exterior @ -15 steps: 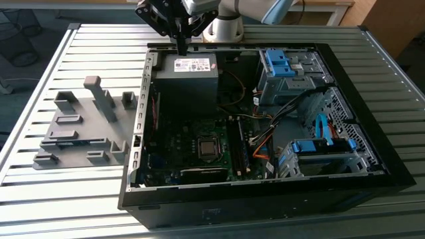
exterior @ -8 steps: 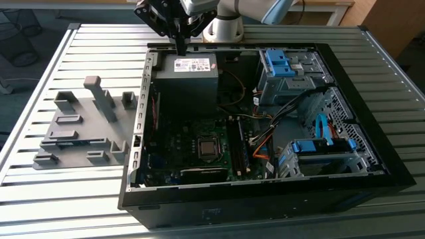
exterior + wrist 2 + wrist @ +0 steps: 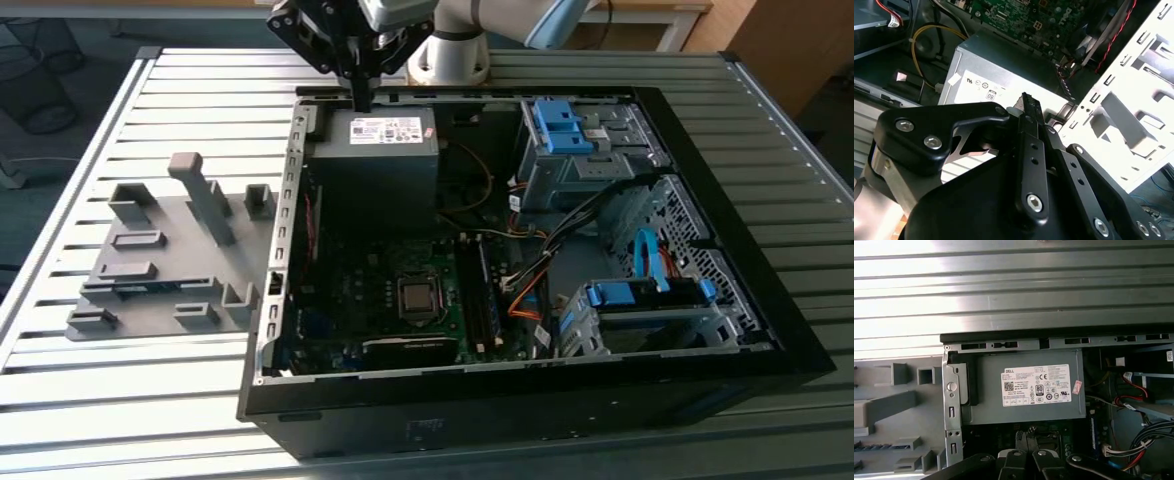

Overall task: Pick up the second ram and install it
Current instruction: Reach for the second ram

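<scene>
Slatted metal worktop [image 3: 160,400]: carries everything listed below.

Open black computer case [image 3: 534,400]: lies on its side on the worktop, its interior facing up.

Grey fixture plate [image 3: 160,300]: just beside the case on the exterior view's left, and bears several grey blocks and one taller post [image 3: 200,200].

Motherboard [image 3: 374,290]: lies on the case floor with the processor socket [image 3: 418,297] near its middle. We see one dark green memory stick [image 3: 477,300] standing in the slots just beside the socket.

Power supply [image 3: 374,170]: a grey box in the far corner of the case. Its pale sticker [image 3: 1036,385] faces up in the first wrist view.

Blue drive brackets [image 3: 561,125]: on the metal cages on the exterior view's right side of the case.

Tool [image 3: 360,100]: hangs on the robot arm [image 3: 467,30] above the far edge of the power supply, apart from it. In both wrist views its tips [image 3: 1026,100] lie together, with nothing we can identify between them.

Second ram: we cannot place it for certain. In the first wrist view a thin bluish strip [image 3: 871,446] lies along the top of one fixture block, well apart from the tool. We cannot tell whether this strip is the stick.
</scene>
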`<move>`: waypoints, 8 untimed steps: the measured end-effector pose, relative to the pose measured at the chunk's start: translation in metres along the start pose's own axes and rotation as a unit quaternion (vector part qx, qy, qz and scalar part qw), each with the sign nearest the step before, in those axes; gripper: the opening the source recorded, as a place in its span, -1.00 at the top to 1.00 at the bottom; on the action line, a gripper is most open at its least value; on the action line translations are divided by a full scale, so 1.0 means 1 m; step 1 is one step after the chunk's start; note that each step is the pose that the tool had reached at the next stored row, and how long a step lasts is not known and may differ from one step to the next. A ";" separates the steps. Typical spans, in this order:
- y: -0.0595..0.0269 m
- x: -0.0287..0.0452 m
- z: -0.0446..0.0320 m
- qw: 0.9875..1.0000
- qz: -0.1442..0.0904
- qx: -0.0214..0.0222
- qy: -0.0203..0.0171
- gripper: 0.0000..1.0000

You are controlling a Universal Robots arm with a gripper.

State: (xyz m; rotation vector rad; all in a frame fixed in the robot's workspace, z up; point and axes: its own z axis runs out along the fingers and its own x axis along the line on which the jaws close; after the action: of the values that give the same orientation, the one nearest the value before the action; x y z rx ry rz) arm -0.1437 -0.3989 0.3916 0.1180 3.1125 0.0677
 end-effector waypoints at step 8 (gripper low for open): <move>-0.0002 0.0022 0.0004 1.000 0.000 0.000 0.000 0.79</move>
State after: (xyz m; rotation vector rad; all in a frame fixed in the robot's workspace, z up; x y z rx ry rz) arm -0.1459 -0.3989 0.3911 0.1179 3.1126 0.0675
